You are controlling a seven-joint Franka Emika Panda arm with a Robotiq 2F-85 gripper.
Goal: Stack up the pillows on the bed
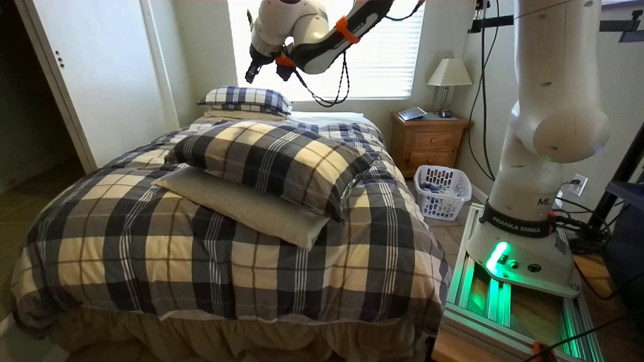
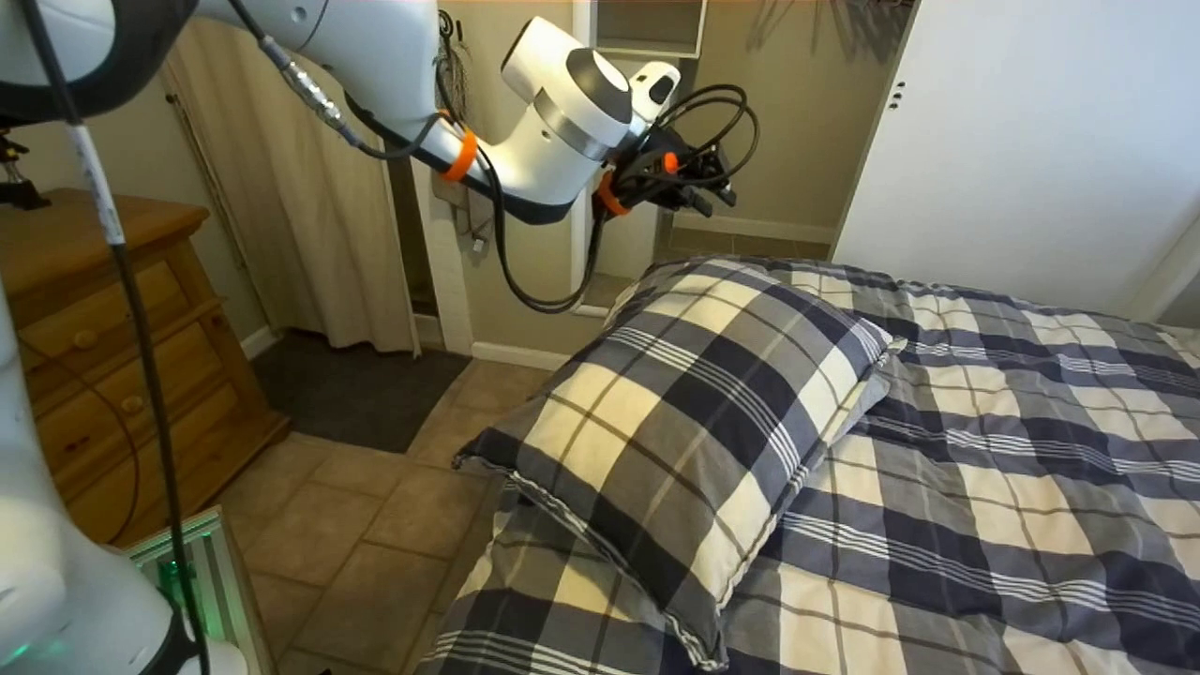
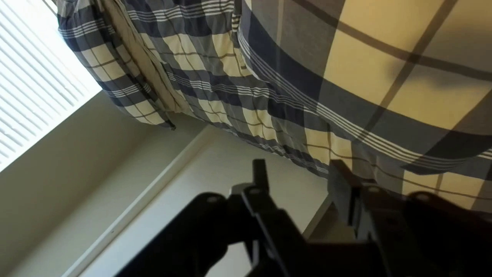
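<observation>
A large plaid pillow lies aslant on top of a plain cream pillow near the foot of the bed. The plaid pillow also shows in an exterior view and fills the upper right of the wrist view. At the head of the bed, another plaid pillow rests on something cream; both also show in the wrist view, at upper left. My gripper is open and empty, its fingers apart. It hangs in the air above the bed, touching no pillow.
A nightstand with a lamp and a white laundry basket stand beside the bed. The window is behind the head. A white sliding door borders the far side. A wooden dresser stands near the robot base.
</observation>
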